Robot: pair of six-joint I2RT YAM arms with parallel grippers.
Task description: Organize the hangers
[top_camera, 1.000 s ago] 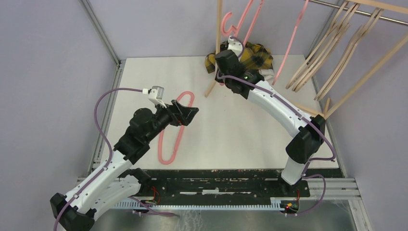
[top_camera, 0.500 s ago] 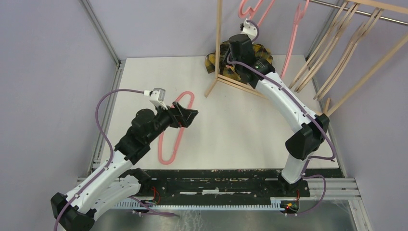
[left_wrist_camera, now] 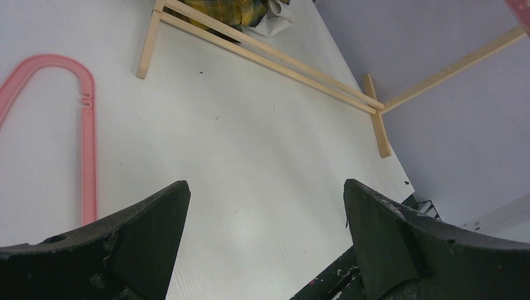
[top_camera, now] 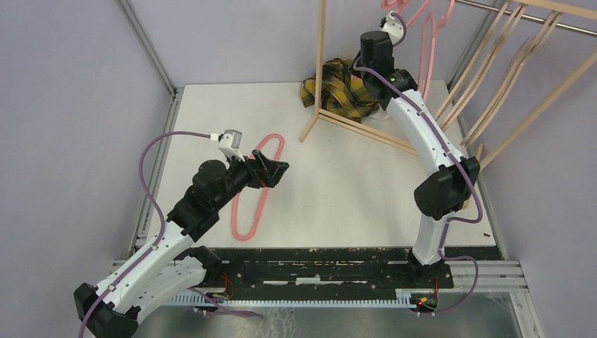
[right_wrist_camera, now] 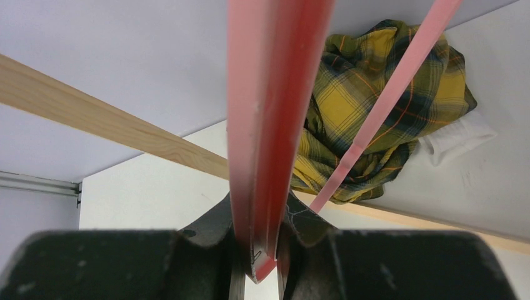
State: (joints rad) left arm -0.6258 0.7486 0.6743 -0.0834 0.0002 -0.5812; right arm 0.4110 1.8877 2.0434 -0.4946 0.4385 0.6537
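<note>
My right gripper (top_camera: 389, 20) is raised high at the back, shut on a pink hanger (top_camera: 425, 42) that rises above it; in the right wrist view the pink bar (right_wrist_camera: 269, 125) is clamped between the jaws. A second pink hanger (top_camera: 255, 197) lies flat on the white table, also in the left wrist view (left_wrist_camera: 87, 131). My left gripper (top_camera: 280, 167) is open and empty, hovering over that hanger's upper end. Several tan wooden hangers (top_camera: 486, 63) hang from the metal rail (top_camera: 535, 17) at the top right.
The light wooden rack frame (top_camera: 320, 63) stands at the back, its base bars (left_wrist_camera: 262, 56) running across the table. A yellow-black plaid cloth (top_camera: 341, 88) lies bunched behind the frame, also in the right wrist view (right_wrist_camera: 375, 106). A black strip (top_camera: 317, 257) runs along the near edge.
My right arm has lifted the pink hanger up and to the right, away from the cloth towards the rail. The left arm has barely moved.
</note>
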